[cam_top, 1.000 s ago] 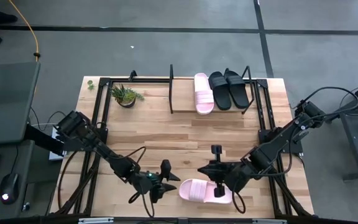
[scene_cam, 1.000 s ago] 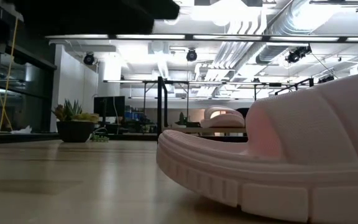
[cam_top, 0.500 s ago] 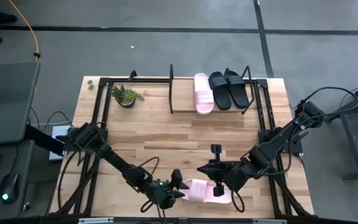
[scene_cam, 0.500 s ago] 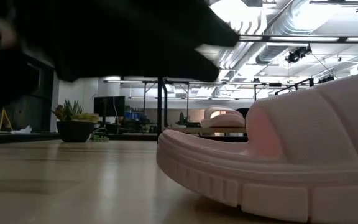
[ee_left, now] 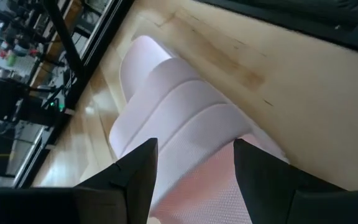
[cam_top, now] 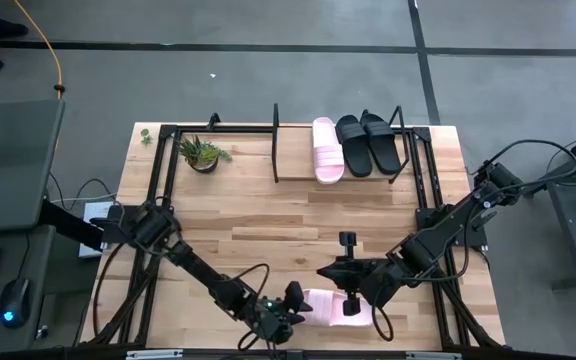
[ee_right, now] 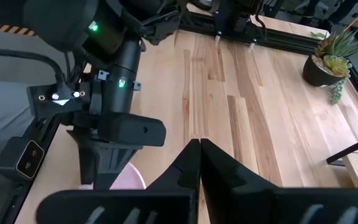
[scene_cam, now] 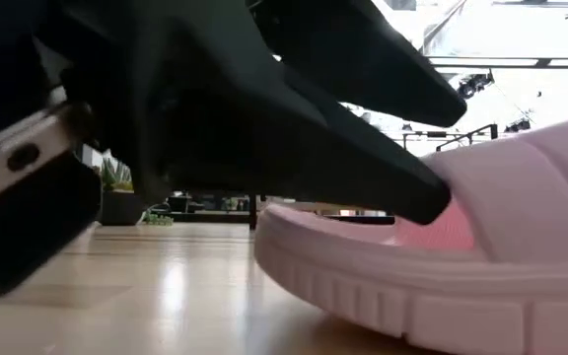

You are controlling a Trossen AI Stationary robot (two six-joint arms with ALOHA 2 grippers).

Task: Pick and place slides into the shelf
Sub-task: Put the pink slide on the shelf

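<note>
A pale pink slide (cam_top: 330, 306) lies sole-down on the table by its near edge. My left gripper (cam_top: 296, 298) is low at its left end, open. Its two fingers (ee_left: 138, 171) stand on either side of the footbed (ee_left: 207, 196) and point along the slide toward the ribbed strap (ee_left: 188, 118). My right gripper (cam_top: 324, 272) hangs shut above the slide, holding nothing. At the far edge the shelf (cam_top: 275, 150) bears another pink slide (cam_top: 328, 150) and two black slides (cam_top: 366, 142), all sole-down on its board. My left gripper comes at the pink slide nearly level from the table's left, its fingers along the slide. One fingertip (scene_cam: 432, 202) shows in front of the strap's opening. I cannot tell whether either finger touches the slide.
A potted plant (cam_top: 201, 153) stands at the far left of the table. Black frame rails (cam_top: 420, 180) run along the table's left and right sides. Bare wood (cam_top: 298, 215) lies between the near slide and the shelf.
My left gripper has moved toward the table's right edge along the near edge and down, rolling a little. It has come from a short way left of the pink slide to the slide's left end, and now fills much of the low view.
</note>
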